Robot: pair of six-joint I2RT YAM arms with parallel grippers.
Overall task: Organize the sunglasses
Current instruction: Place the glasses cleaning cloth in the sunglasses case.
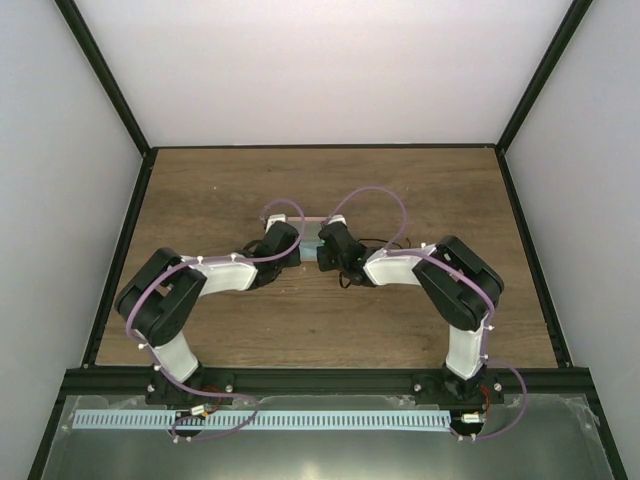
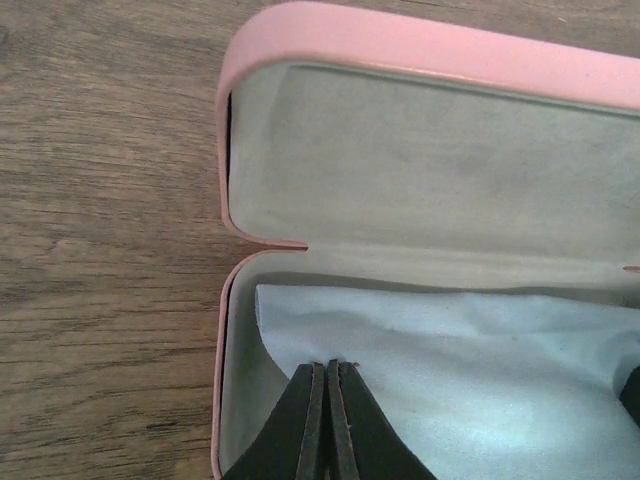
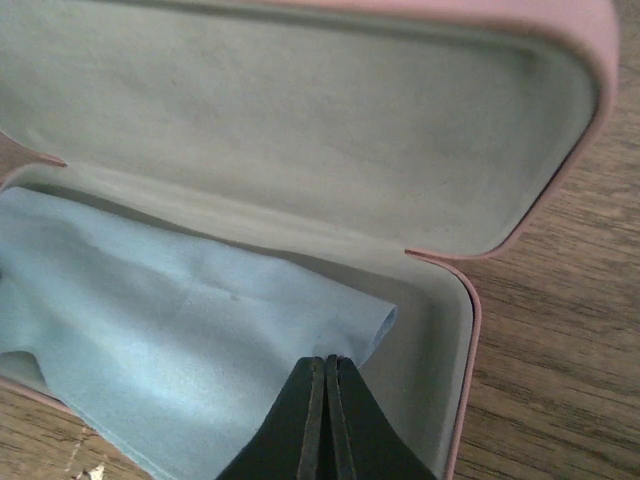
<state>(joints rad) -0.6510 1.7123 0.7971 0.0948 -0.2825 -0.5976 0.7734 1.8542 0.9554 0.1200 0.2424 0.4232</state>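
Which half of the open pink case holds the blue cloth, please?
The lower half, nearest the wrist cameras, holds the cloth; the open lid shows bare grey lining.

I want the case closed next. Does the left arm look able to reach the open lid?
Probably yes: the left gripper sits shut over the blue cloth, and the pink lid stands open just beyond, nothing between them.

Pink case (image 2: 262, 40) lies open, filling the centre and right of the frame, pale grey-green lining inside. Lid (image 2: 420, 160) upper half. Light blue cloth (image 2: 470, 380) lies in the lower half. Left gripper (image 2: 328, 366) at bottom centre, fingers pressed together, tips at the cloth edge. Wooden table (image 2: 100, 200) on the left.
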